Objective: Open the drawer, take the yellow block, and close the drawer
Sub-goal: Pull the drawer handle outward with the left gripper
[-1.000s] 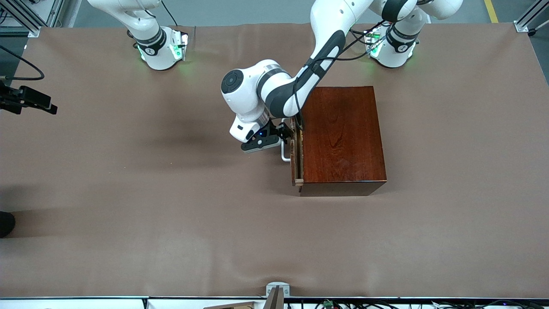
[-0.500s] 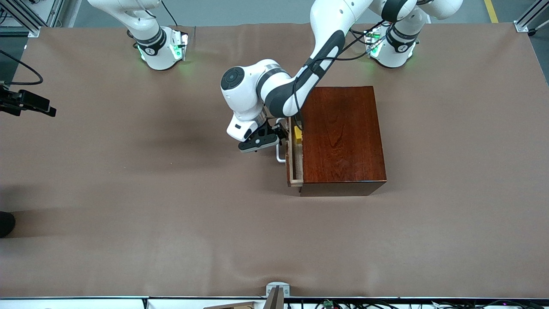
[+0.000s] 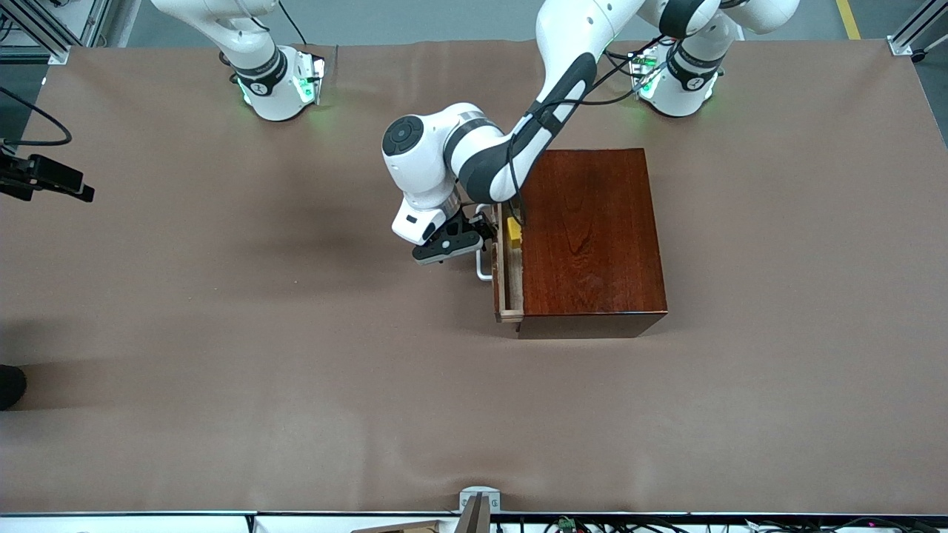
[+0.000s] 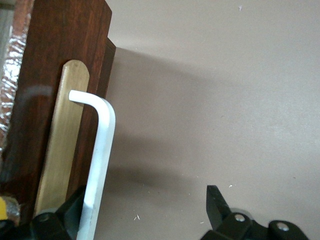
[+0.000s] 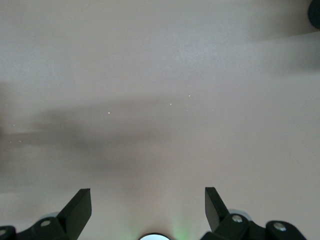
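Left gripper (image 3: 483,235) sits at the drawer's white loop handle (image 4: 100,150), fingers spread wide w/ the handle bar just inside one of them (image 4: 70,210), not clamped on it. Drawer (image 3: 508,275) is only part way out of the dark wooden box (image 3: 592,237), so I judge I'm mid-opening. Yellow block (image 3: 513,232) lies in the drawer's pale interior, at the end nearest my wrist, right by the box edge. Next move, as I see it: more pull so the block clears the box top, then a reach in from above. Right gripper (image 5: 147,207) waits, fingers fully apart, holding nothing, over bare table well away from the box.
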`<state>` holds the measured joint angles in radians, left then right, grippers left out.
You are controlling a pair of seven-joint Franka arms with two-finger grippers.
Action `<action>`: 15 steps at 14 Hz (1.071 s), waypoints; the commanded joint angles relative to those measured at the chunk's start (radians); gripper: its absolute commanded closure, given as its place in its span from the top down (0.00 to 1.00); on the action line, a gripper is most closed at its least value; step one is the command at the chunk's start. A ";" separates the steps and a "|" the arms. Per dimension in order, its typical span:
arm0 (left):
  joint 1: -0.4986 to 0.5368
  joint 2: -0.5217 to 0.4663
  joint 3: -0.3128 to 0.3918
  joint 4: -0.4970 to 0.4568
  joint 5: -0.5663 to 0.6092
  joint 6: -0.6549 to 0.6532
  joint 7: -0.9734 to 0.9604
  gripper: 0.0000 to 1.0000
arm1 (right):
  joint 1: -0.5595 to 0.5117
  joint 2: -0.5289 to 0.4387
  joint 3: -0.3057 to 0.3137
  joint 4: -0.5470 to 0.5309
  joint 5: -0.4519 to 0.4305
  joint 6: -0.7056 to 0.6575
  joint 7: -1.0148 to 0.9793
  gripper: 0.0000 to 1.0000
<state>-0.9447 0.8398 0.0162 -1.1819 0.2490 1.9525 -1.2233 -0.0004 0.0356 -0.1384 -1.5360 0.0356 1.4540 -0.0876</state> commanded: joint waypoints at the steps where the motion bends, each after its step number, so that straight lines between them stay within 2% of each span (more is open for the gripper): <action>1: -0.008 0.053 -0.012 0.056 -0.031 0.152 -0.033 1.00 | 0.003 0.009 0.005 0.022 -0.011 -0.014 -0.007 1.00; 15: -0.023 0.053 -0.015 0.105 -0.050 0.172 -0.087 1.00 | 0.003 0.009 0.006 0.020 -0.006 -0.029 -0.004 1.00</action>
<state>-0.9638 0.8407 0.0088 -1.1612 0.2189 2.0721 -1.2890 0.0015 0.0361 -0.1331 -1.5360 0.0356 1.4395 -0.0876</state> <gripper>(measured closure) 0.000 0.000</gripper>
